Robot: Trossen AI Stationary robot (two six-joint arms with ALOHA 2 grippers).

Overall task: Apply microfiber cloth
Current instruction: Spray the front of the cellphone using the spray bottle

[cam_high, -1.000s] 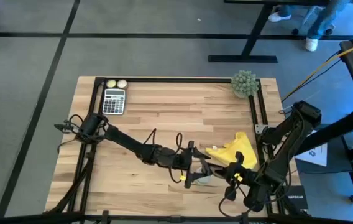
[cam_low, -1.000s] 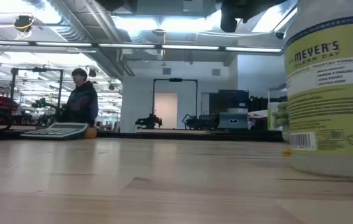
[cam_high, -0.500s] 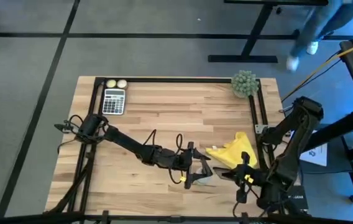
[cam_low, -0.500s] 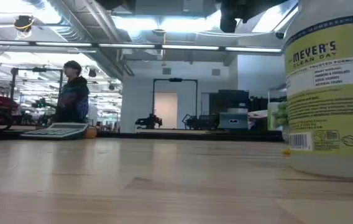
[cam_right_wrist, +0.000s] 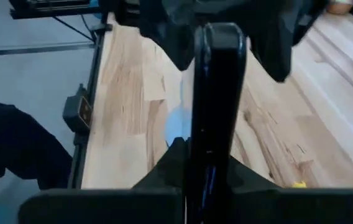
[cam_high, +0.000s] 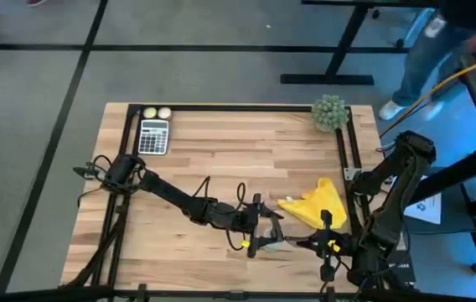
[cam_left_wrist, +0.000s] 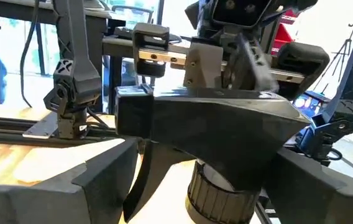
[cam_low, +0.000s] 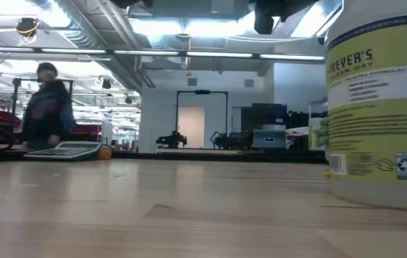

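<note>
**Yellow cloth lies apart while both grippers meet near the table's front edge**

The microfiber cloth (cam_high: 315,204) lies crumpled on the wooden table (cam_high: 221,151), toward its right side, just inside the black frame rail. Its outline is roughly triangular — one peak points toward the far edge of the table, and a longer tail runs leftward, so its long axis slants from the far right to the near left.

The left gripper (cam_high: 262,234) reaches across from the left side and sits just beside the cloth's left tail, on the near side of it; whether it touches the cloth cannot be told. Its fingers (cam_left_wrist: 102,180) stand spread apart around a bottle (cam_low: 379,107), seen close in the low view.

The right gripper (cam_high: 318,244) hovers in front of the cloth, nearer the table's front edge, pointing toward the left gripper. It pinches the bottle's black spray head between its fingers.

A calculator (cam_high: 153,137) and a small green plant (cam_high: 330,112) sit at the far edge.
</note>
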